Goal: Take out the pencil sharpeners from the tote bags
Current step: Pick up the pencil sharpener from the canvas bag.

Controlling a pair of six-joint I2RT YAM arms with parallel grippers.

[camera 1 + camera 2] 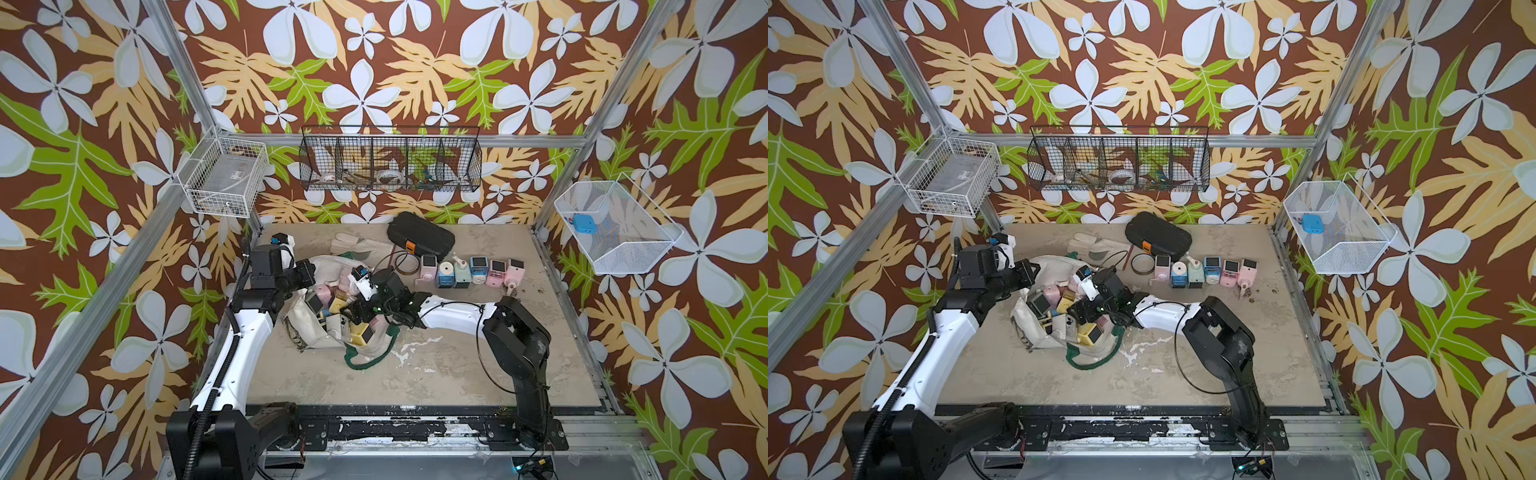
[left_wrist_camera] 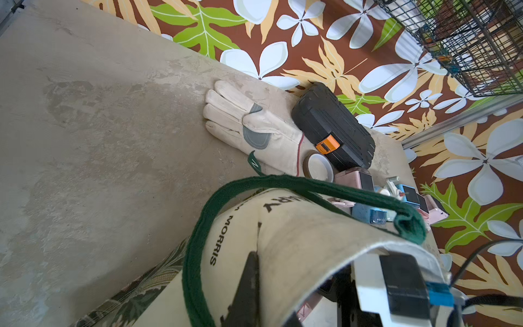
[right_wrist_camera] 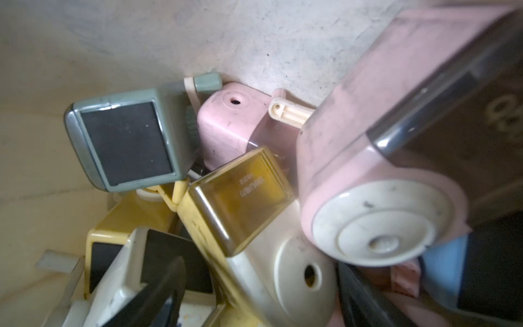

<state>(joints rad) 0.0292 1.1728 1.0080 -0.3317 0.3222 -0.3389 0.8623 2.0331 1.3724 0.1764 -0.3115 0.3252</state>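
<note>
The cream tote bag (image 1: 305,332) (image 1: 1034,334) lies open at the table's left-middle, its mouth full of pastel pencil sharpeners (image 1: 332,307) (image 1: 1059,305). My left gripper (image 1: 308,271) (image 2: 257,254) is shut on the bag's canvas rim beside the green handle (image 2: 195,254), holding the mouth up. My right gripper (image 1: 358,312) (image 3: 257,294) is inside the bag and open. Its fingers straddle a cream and yellow sharpener (image 3: 271,263) without touching it. A large pink sharpener (image 3: 368,158) and a grey-green one (image 3: 124,141) lie close by. Several sharpeners (image 1: 471,270) (image 1: 1204,270) stand in a row on the table to the right.
A black hard case (image 1: 419,239), a pale glove (image 1: 357,245) and a brown tape roll (image 1: 405,264) lie behind the bag. The lower green handle (image 1: 365,359) trails toward the front. Wire baskets hang on the walls, the right-hand basket (image 1: 615,232) holding a blue object.
</note>
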